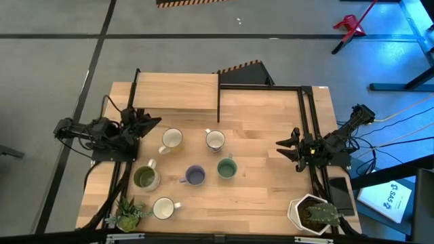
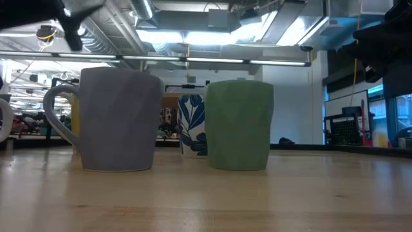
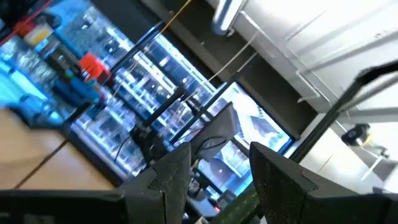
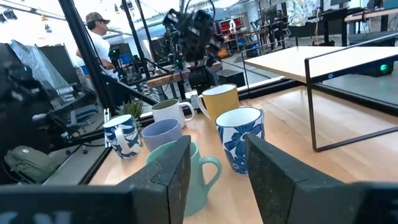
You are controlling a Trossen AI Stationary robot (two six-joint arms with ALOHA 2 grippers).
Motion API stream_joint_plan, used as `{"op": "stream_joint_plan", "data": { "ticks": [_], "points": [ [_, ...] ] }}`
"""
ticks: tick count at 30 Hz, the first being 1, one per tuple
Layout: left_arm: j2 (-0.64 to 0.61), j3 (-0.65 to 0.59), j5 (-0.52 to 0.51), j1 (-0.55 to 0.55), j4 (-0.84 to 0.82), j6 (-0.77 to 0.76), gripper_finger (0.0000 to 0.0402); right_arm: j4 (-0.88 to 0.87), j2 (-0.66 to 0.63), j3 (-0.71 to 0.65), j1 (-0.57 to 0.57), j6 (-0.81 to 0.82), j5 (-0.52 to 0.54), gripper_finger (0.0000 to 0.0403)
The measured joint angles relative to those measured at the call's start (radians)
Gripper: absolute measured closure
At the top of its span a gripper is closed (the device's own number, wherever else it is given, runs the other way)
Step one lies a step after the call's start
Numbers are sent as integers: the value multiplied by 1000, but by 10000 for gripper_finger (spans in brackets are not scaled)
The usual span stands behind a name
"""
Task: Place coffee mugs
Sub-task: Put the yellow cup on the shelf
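Six mugs stand upright on their bases on the wooden table (image 1: 271, 183): pale yellow (image 1: 171, 139), blue-patterned white (image 1: 215, 140), olive green (image 1: 145, 177), purple-blue (image 1: 195, 176), sage green (image 1: 226, 168) and white (image 1: 163, 208). The low view shows the purple-blue mug (image 2: 119, 119) and the sage green mug (image 2: 239, 125) up close. My left gripper (image 1: 153, 123) hovers open near the table's left edge, beside the yellow mug. My right gripper (image 1: 285, 147) is open at the right side and faces the mugs (image 4: 217, 158). Neither touches anything.
A raised wooden shelf (image 1: 176, 91) and a black metal frame (image 1: 261, 88) stand at the far side. A white plant pot (image 1: 313, 213) sits at the near right corner, with a small green plant (image 1: 129, 213) at the near left. A person (image 4: 99, 43) stands beyond the table.
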Motion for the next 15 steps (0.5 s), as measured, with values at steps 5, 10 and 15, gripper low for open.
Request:
{"op": "stream_joint_plan", "data": {
  "ticks": [5,10,15],
  "points": [
    [107,141,43,0,2,117,237,0,0,0,0,-9,9,260],
    [237,270,83,0,2,136,216,1,0,0,0,-10,32,260],
    [382,390,158,0,1,216,193,42,0,0,0,-33,91,260]
  ]
}}
